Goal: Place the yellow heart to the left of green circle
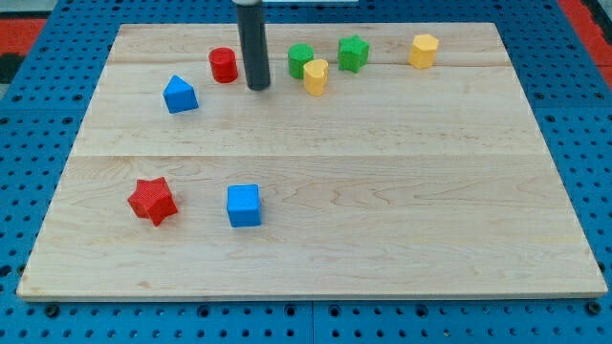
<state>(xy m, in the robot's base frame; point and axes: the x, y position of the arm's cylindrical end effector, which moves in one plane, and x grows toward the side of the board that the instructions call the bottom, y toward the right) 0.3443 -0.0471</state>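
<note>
The yellow heart (316, 76) lies near the view's top, touching the lower right side of the green circle (300, 60). My tip (258, 87) rests on the board between the red cylinder (224, 65) on its left and the green circle on its right. The tip stands about a block and a half's width left of the yellow heart and touches no block.
A green star (353, 53) and a yellow hexagon (424, 51) lie right of the heart along the view's top. A blue block with a pointed top (180, 95) is at the upper left. A red star (153, 201) and a blue cube (244, 205) lie at the lower left of the wooden board (430, 191).
</note>
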